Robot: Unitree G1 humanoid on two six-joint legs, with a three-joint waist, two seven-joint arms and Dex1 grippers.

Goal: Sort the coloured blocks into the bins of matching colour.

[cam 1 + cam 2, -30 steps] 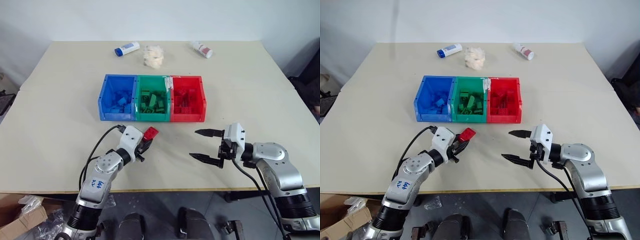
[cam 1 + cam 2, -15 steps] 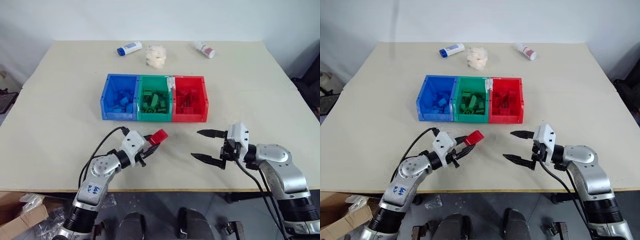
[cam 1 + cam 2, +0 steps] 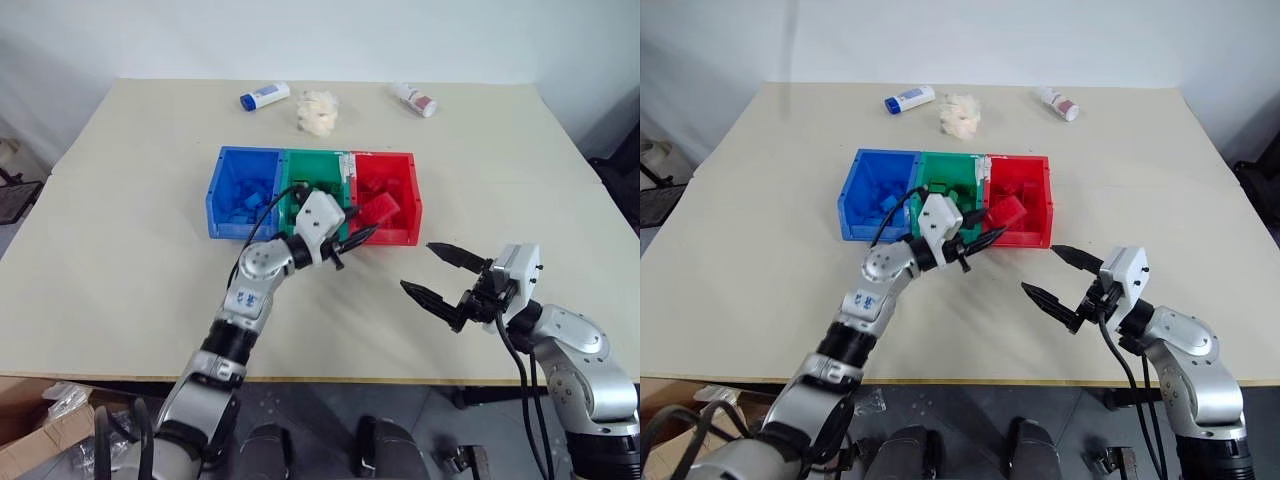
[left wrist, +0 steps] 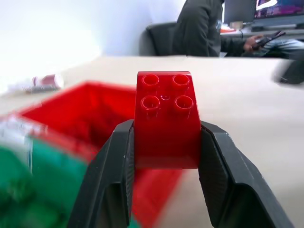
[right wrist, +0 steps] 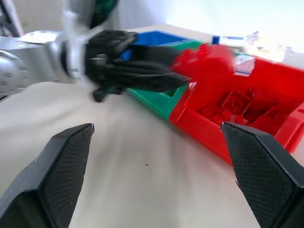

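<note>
Red block [image 4: 166, 121]: glossy moulded plastic, smooth, studded top.
Left gripper [image 4: 166, 156] fingers [image 4: 114, 175]: matt black plastic, smooth-faced.
Right gripper [image 5: 156, 175] pads [image 5: 71, 161]: matt black, finely cross-hatched.
Bins [image 3: 400, 232]: smooth, slightly shiny plastic in blue, green and red.
Table [image 3: 130, 250]: matt, pale beige, smooth.
Wad [image 3: 318, 110]: whitish, fluffy, fibrous.
Tubes [image 3: 264, 96]: smooth white plastic.

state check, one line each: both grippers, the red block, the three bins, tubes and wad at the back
left gripper: shut on the red block, over the red bin's near edge
right gripper: open, holding nothing
red block: held, clear of the table
blue bin: holds blue blocks
green bin: holds green blocks
red bin: holds red blocks
blue-capped tube: lying flat
red-capped tube: lying flat
fluffy wad: on the table
</note>
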